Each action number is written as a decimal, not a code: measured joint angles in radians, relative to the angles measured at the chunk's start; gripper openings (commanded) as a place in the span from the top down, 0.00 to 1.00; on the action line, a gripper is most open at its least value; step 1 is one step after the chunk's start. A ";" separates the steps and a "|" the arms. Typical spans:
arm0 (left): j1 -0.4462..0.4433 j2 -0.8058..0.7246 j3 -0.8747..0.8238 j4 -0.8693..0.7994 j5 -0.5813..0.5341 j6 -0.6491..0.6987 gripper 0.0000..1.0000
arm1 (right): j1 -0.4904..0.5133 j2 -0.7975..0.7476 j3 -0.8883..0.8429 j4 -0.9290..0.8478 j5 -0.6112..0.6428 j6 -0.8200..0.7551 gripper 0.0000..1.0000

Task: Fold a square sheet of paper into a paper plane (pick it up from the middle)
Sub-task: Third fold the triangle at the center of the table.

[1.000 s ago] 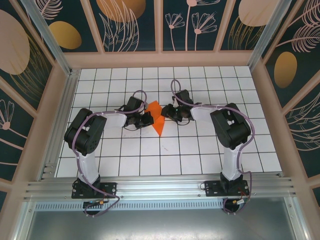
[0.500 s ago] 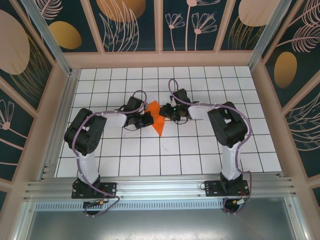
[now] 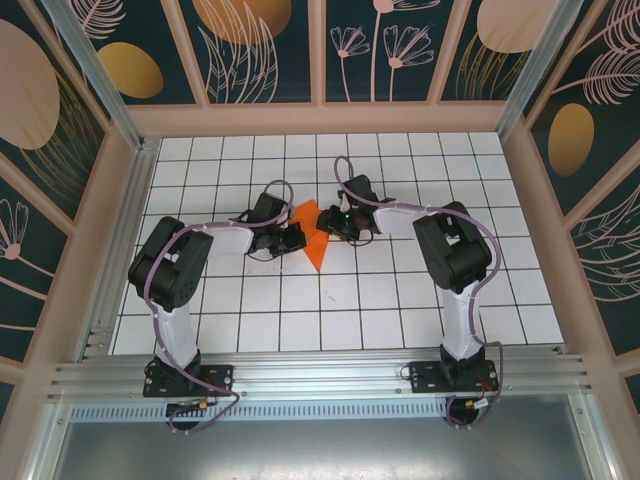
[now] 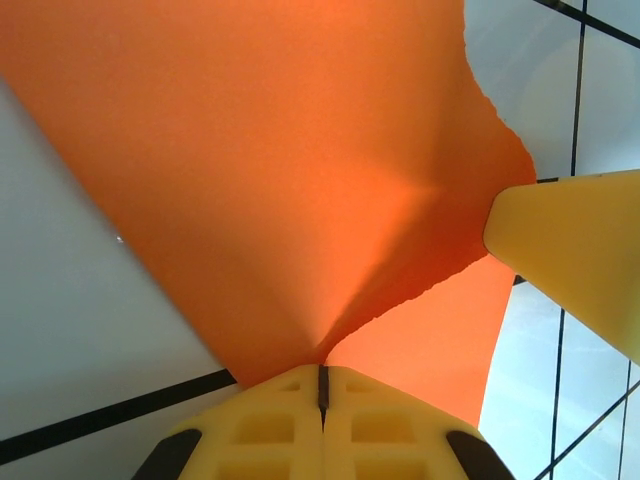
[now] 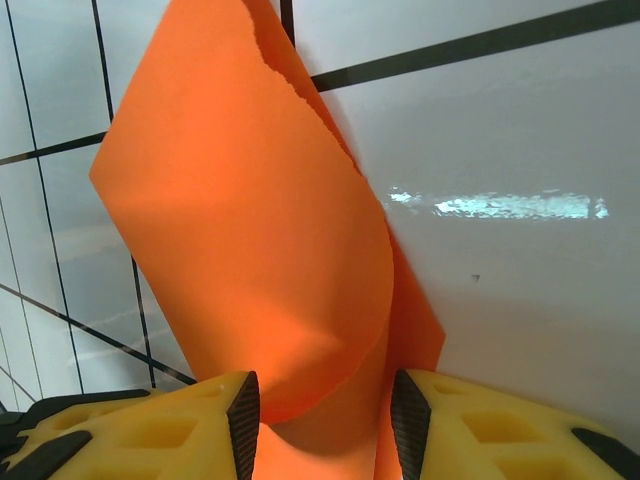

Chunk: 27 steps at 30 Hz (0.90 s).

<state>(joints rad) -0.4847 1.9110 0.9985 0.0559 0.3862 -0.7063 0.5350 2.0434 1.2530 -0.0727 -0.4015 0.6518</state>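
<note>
The square sheet of paper (image 3: 314, 243) is bright orange and folded into a smaller pointed shape on the white grid table. Its tip points toward the near edge. My left gripper (image 3: 297, 236) is shut on the sheet's left edge; in the left wrist view the yellow fingertips (image 4: 322, 375) pinch the paper (image 4: 280, 170), which rises in a crease. My right gripper (image 3: 331, 222) is open at the sheet's right side. In the right wrist view a curled flap of the paper (image 5: 250, 230) stands between the spread jaws of the gripper (image 5: 325, 410), clear of both pads. The paper plane is still being folded.
White tiles with black grid lines (image 3: 400, 300) stretch around the paper on every side. Peach frame walls (image 3: 120, 220) and an aluminium rail (image 3: 320, 375) at the near edge bound the table. One yellow finger of the right gripper (image 4: 575, 250) touches the paper's edge.
The right gripper has shifted left toward the paper and its jaws have spread wider. The left gripper and the sheet have stayed put.
</note>
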 measured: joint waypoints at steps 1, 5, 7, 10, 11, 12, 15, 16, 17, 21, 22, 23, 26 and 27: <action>0.000 0.000 0.000 0.000 -0.003 0.000 1.00 | 0.002 0.001 0.002 -0.003 0.003 0.000 0.57; 0.000 0.000 0.002 0.000 -0.006 0.000 1.00 | 0.003 0.003 0.009 -0.014 0.009 -0.008 0.57; 0.000 -0.002 0.002 0.000 -0.011 0.000 1.00 | 0.003 0.004 0.011 -0.018 0.009 -0.015 0.57; 0.000 -0.006 0.002 0.000 -0.019 0.000 1.00 | 0.003 0.007 0.017 -0.025 0.009 -0.018 0.57; 0.000 -0.006 0.003 0.000 -0.021 0.000 1.00 | 0.003 0.008 0.018 -0.026 0.009 -0.019 0.57; 0.000 -0.006 0.004 0.000 -0.026 0.000 1.00 | 0.003 0.008 0.019 -0.028 0.010 -0.019 0.57; 0.000 -0.006 0.006 0.000 -0.031 0.000 1.00 | 0.003 0.009 0.021 -0.032 0.011 -0.019 0.57; 0.000 -0.006 0.008 -0.001 -0.031 0.000 1.00 | 0.003 0.009 0.021 -0.033 0.011 -0.019 0.57; 0.000 -0.006 0.010 -0.001 -0.031 0.000 1.00 | 0.003 0.009 0.022 -0.033 0.012 -0.019 0.57; 0.000 -0.006 0.012 -0.001 -0.029 0.000 1.00 | 0.003 0.010 0.022 -0.033 0.012 -0.019 0.57; 0.000 -0.006 0.012 -0.001 -0.029 0.000 1.00 | 0.003 0.010 0.022 -0.033 0.012 -0.019 0.57; 0.000 -0.006 0.013 -0.001 -0.029 0.000 1.00 | 0.003 0.010 0.022 -0.033 0.012 -0.019 0.57; 0.000 -0.006 0.013 -0.001 -0.029 0.000 1.00 | 0.003 0.011 0.022 -0.033 0.012 -0.019 0.57; 0.000 -0.006 0.013 0.000 -0.029 0.000 1.00 | 0.003 0.011 0.022 -0.033 0.011 -0.019 0.57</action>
<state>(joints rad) -0.4847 1.9049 1.0111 0.0555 0.3576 -0.7059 0.5385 2.0541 1.2751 -0.1059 -0.3901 0.6327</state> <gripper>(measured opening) 0.047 0.430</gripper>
